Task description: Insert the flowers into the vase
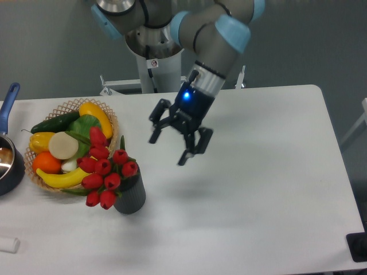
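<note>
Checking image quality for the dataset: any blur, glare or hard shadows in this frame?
Fixed camera: tool slightly soft, fingers spread; flowers and vase sharp. Soft shadow on the table below the tool. No strong glare; blue LED glows on the wrist.

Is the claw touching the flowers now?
Apart. The camera view shows the open claw raised to the right of the flowers, with bare table visible between them.

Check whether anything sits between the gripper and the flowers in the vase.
Nothing visible does. The gripper hangs open above bare table, up and to the right of the flowers, which already sit in the vase. The basket lies on the far side of them.
</note>
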Robot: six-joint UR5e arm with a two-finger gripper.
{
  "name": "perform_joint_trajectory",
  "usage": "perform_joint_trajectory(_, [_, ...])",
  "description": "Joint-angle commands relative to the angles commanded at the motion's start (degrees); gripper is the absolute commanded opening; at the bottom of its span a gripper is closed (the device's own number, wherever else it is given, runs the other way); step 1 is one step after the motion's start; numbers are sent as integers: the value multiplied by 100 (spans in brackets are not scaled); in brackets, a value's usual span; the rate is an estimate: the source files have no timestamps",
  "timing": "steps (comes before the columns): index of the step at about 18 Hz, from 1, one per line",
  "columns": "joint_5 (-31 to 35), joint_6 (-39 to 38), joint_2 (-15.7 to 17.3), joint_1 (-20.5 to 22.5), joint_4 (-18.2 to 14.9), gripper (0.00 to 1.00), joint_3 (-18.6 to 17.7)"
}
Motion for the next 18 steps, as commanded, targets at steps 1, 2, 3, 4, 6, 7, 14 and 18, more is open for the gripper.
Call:
perform_joint_trajectory(1, [299, -44, 96, 88, -9, 100, 9])
perform_joint_trajectory(2, [537, -45, 193, 141, -70, 100, 79])
perform_joint_trajectory(3, [713, -36, 238, 150, -262, 100, 227])
perform_joint_trajectory(4, [1019, -1, 282, 159, -760, 100, 559])
perform_joint_trajectory(6, [1442, 200, 335, 194, -1648, 100, 1044])
perform_joint_trajectory(7, [1557, 471, 352, 237, -2053, 100, 1246])
perform_joint_trajectory(14, [1620, 2353, 800, 1116, -3445, 100, 1539])
perform_joint_trajectory(18, [1585, 2522, 906, 1248, -3481, 100, 1468])
